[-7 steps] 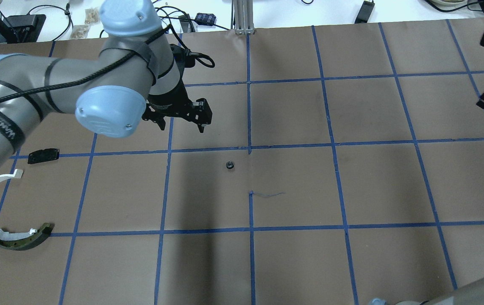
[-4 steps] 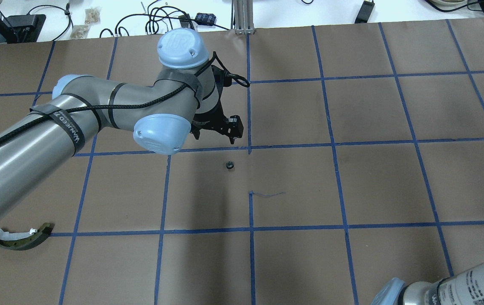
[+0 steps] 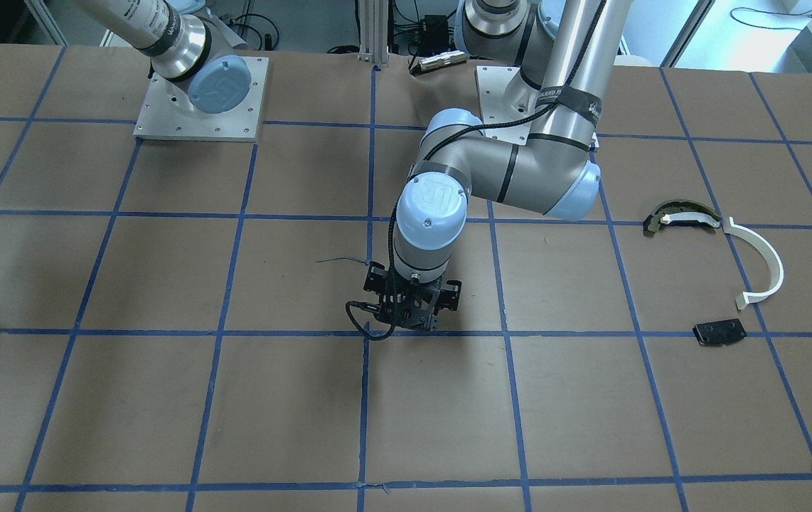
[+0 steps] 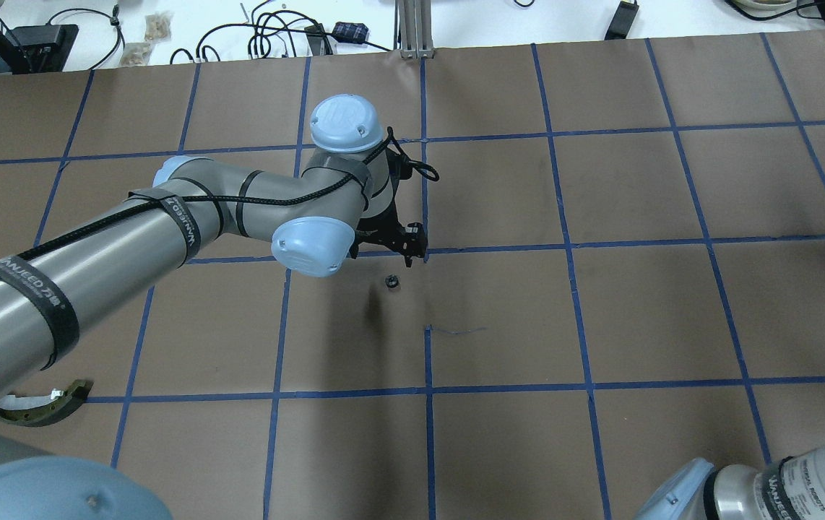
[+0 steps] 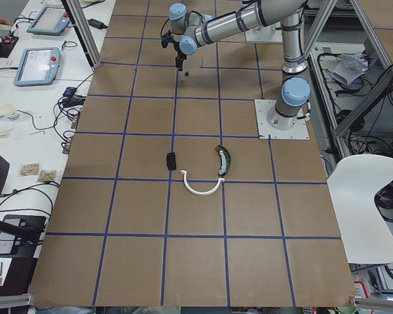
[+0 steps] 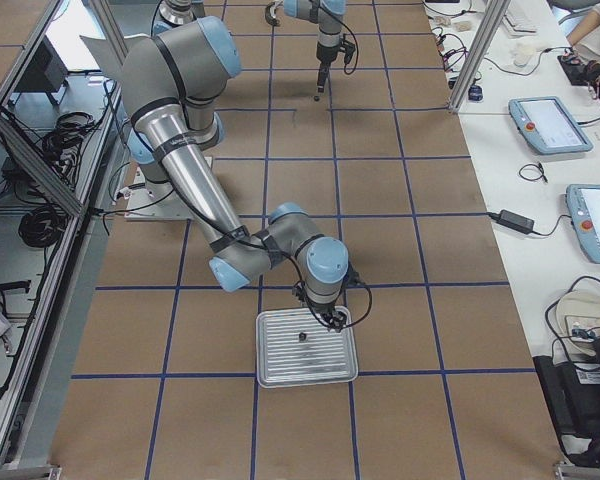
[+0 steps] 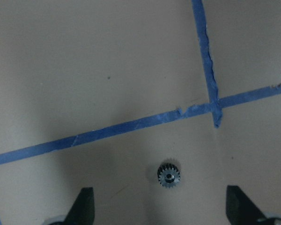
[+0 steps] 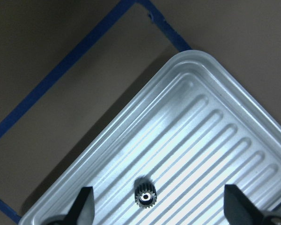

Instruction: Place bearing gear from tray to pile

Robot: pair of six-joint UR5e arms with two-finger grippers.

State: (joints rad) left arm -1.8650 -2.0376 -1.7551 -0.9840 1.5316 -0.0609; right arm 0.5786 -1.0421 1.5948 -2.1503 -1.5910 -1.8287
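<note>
Right gripper [image 8: 159, 206], jaws wide, hovers over small dark toothed bearing gear [image 8: 144, 197] lying in ribbed silver metal tray [image 8: 215, 117]. Farther off, left gripper [image 7: 160, 202], also wide, overhangs a second gear [image 7: 169, 175]. Closing off-centre could skid the tray's gear along the ribs.

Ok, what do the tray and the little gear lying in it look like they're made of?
The tray looks like bare metal, probably aluminium: it is silvery, with a pressed ribbed floor, a rounded rim and soft bright glare along the ribs. The gear looks like dark metal, perhaps steel, though dark plastic cannot be ruled out: its teeth are grey-black, with a lighter, shinier ring around the bore.
</note>
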